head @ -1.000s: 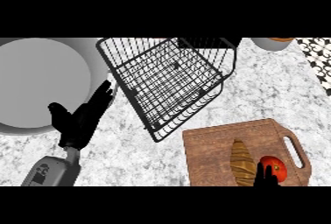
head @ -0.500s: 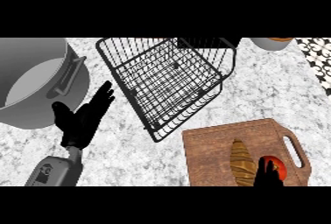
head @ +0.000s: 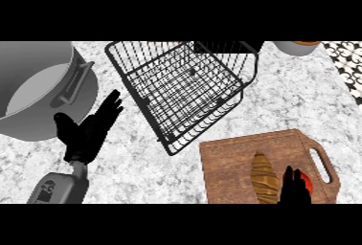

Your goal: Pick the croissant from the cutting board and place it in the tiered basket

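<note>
Change since earlier: pot (head: 35, 91) more in view. Croissant (head: 264, 178) on cutting board (head: 230, 167); my right hand (head: 293, 189) just beside it, fingers straight, nothing held. Advice: curl round its middle before lifting toward tiered basket (head: 187, 86). Left hand (head: 88, 131) open, resting

No readable text, label, brand or number shows anywhere. The left forearm (head: 55, 187) carries a small dark mark, but nothing in it can be read.
</note>
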`<act>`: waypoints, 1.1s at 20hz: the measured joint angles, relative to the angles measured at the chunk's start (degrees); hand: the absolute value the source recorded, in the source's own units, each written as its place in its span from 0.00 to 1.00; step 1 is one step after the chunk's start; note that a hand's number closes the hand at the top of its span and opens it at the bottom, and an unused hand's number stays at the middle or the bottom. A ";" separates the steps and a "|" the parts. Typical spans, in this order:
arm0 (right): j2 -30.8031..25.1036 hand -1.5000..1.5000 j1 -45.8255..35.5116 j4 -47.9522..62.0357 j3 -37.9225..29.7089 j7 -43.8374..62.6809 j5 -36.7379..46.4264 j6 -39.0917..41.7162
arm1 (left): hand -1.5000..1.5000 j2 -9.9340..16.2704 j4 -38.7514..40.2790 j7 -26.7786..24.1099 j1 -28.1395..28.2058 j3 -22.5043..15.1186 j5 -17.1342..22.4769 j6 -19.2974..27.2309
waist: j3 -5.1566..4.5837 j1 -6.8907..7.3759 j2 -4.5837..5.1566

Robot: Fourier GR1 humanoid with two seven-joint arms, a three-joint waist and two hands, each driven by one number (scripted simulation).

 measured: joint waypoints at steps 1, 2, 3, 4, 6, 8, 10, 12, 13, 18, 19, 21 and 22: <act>0.32 0.00 -0.20 0.88 -0.16 -0.23 -0.03 -0.68 | 0.50 0.24 1.04 -0.38 -0.35 0.82 0.27 -0.84 | -0.08 -0.04 -0.03; 0.07 0.00 -0.73 1.46 -0.77 -0.52 -0.83 -0.82 | 0.50 0.31 1.68 -0.52 -0.61 1.38 0.30 -1.47 | -0.16 -0.08 -0.05; -0.30 0.00 -0.96 1.96 -1.35 -0.90 -1.79 -1.06 | 0.50 -0.02 1.15 0.08 -0.97 1.41 -0.06 -1.16 | -0.20 -0.09 -0.06; -0.21 0.00 -1.56 2.99 -1.89 -1.27 -2.36 -1.43 | 0.50 -0.03 -0.36 1.05 -0.22 1.32 0.04 -1.24 | -0.27 -0.05 -0.10; -0.39 0.00 -3.08 5.17 -3.34 -2.29 -4.16 -2.21 | 0.50 -1.02 0.64 0.19 -0.47 1.16 -1.08 -0.91 | -0.36 -0.08 -0.14; -1.07 0.00 -3.43 5.32 -4.26 -3.11 -6.43 -2.36 | 0.50 -1.02 -0.52 1.34 -0.70 1.66 -1.23 -1.02 | -0.31 -0.04 -0.16; -1.24 0.00 -4.21 6.62 -4.93 -4.33 -7.90 -3.10 | 0.50 -1.65 -0.54 1.43 -0.80 1.76 -1.78 -0.97 | -0.36 -0.04 -0.21; -1.24 0.00 -4.76 7.63 -5.40 -5.10 -8.86 -3.53 | 0.50 -2.12 -0.27 0.81 -0.10 2.03 -2.07 -1.38 | -0.42 -0.02 -0.27; -1.13 0.00 -4.99 8.07 -5.45 -5.43 -8.85 -3.74 | 0.50 -2.12 -1.16 1.66 -0.07 2.16 -2.10 -1.41 | -0.48 -0.02 -0.30; -1.67 1.00 -8.37 11.84 -5.99 -9.11 -11.66 -3.83 | 0.50 -3.09 -2.31 2.58 0.34 1.71 -3.16 -1.34 | -1.15 -0.02 -0.63; -2.15 1.00 -8.63 11.61 -5.56 -10.36 -12.36 -3.59 | 0.50 -2.97 -1.78 2.62 -0.13 1.99 -3.12 -1.61 | -1.23 -0.09 -0.64; -2.62 1.00 -9.44 12.24 -5.21 -12.14 -12.51 -3.73 | 0.50 -2.75 -2.21 2.79 0.36 2.31 -2.84 -2.17 | -1.37 -0.08 -0.71; -2.56 1.00 -10.27 12.92 -5.20 -12.44 -11.94 -3.51 | 0.50 -2.68 -2.09 2.82 0.18 2.52 -2.82 -2.30 | -1.46 -0.09 -0.74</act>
